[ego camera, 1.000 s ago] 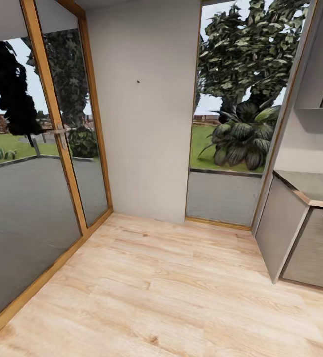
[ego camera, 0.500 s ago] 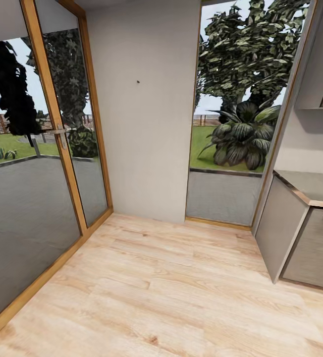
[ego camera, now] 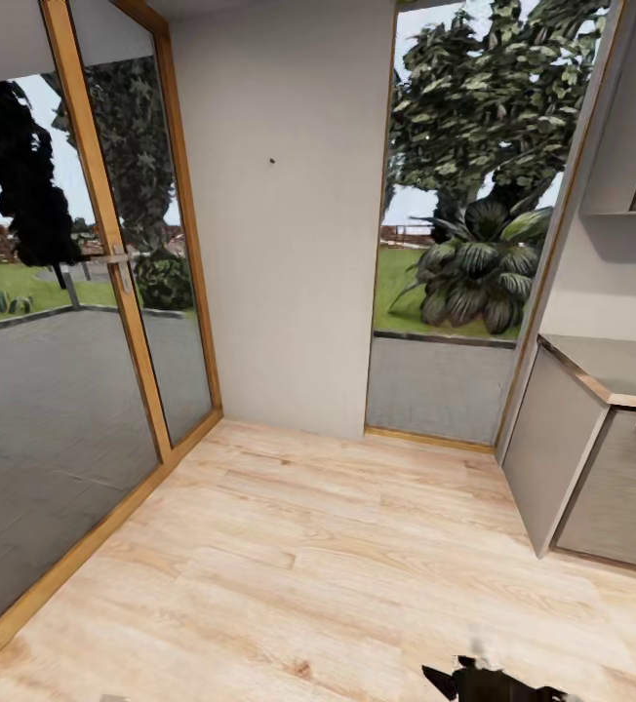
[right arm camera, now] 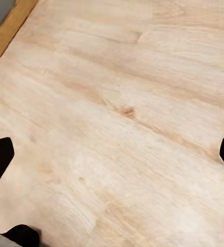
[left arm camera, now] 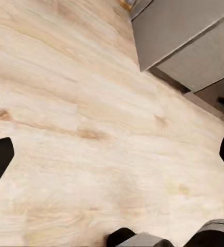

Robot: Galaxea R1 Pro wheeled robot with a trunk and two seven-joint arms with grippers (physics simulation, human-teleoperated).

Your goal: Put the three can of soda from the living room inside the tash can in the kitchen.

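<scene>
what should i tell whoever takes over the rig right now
Left claw: open, nothing between its fingers, pale wood floor below.
Right claw: open, nothing held, same floor below.
The head view faces a kitchen corner: wood-framed glass doors, an off-white wall, a grey cabinet with a wood-edged counter on the right.
No soda can or trash can is in view here, so progress cannot be judged from these pictures.
Left to do: find the bin and the cans; the claws carry nothing.

Glass doors (ego camera: 74,322) left, wall (ego camera: 284,214) ahead, cabinets (ego camera: 591,458) right, probably kitchen.
</scene>
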